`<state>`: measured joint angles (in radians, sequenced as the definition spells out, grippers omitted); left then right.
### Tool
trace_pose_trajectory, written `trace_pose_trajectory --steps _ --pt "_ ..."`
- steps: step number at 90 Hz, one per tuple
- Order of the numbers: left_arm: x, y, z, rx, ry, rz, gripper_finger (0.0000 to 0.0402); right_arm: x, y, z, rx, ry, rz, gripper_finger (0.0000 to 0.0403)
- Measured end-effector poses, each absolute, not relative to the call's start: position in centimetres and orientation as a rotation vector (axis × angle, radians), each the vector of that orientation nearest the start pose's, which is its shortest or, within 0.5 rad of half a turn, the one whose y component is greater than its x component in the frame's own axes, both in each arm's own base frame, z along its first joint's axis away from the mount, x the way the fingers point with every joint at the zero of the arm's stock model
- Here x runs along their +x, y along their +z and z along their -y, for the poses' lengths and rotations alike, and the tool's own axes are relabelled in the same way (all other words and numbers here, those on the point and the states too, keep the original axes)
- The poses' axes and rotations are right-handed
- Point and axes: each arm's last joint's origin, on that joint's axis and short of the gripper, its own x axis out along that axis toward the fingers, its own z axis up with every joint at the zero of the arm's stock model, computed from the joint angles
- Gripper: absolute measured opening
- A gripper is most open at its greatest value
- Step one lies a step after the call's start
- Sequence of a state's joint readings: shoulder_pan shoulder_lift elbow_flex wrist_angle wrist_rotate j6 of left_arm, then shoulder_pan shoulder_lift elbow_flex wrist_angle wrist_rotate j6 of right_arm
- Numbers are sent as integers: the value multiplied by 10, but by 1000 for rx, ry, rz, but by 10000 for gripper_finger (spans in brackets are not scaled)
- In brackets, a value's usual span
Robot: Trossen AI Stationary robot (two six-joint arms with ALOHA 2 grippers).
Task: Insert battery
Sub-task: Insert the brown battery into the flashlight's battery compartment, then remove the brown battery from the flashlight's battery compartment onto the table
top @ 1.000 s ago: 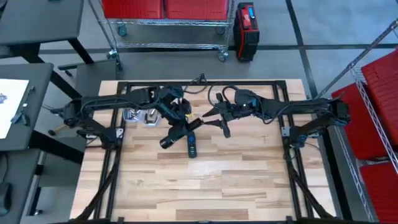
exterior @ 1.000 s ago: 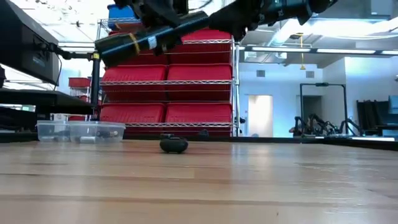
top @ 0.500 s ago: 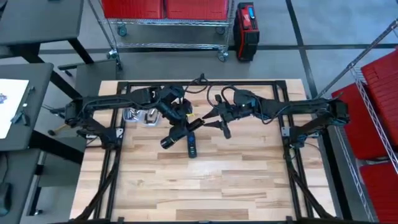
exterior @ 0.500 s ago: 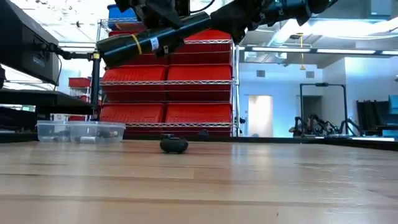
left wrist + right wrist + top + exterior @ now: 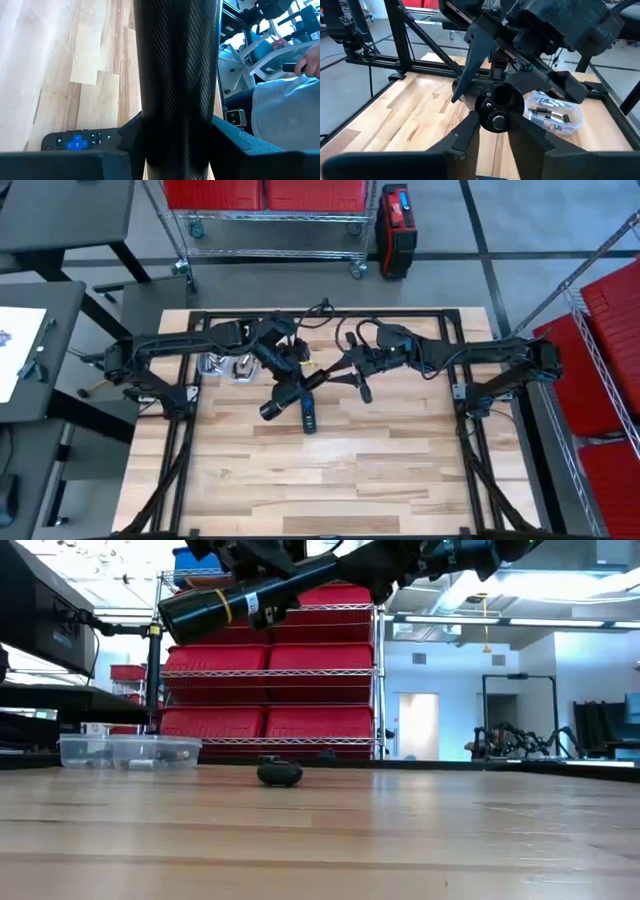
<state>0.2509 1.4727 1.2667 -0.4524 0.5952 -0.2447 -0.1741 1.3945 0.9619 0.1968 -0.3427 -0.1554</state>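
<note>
- Flashlight [image 5: 290, 394] held up over the table [image 5: 400, 470], left gripper [image 5: 287, 373] clamped round its barrel; yellow band, white label (unreadable).
- Right gripper [image 5: 333, 369] open at its tail end.
- Remote [image 5: 308, 416] below.
- Clear battery tray [image 5: 227, 366] beside.

The flashlight [image 5: 240, 602] is black with a yellow band and a fine knurled pattern on its body. The remote [image 5: 80, 141] is black with blue buttons. The table [image 5: 340, 470] is light striped wood. The container [image 5: 555, 114] is clear.
</note>
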Motion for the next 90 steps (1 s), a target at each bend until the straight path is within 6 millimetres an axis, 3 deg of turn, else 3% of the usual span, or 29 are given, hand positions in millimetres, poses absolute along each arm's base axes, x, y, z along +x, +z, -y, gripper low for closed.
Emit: trace_pose_trajectory --steps 14,59,90 --pt "313 318 -63 -508 -257 -648 135 310 293 46 -91 184 -218 22" --pt "313 318 -64 -503 -239 -643 135 305 296 57 -71 150 -225 22" --pt "308 312 -65 -503 -205 -723 135 277 306 68 -72 69 -310 21"
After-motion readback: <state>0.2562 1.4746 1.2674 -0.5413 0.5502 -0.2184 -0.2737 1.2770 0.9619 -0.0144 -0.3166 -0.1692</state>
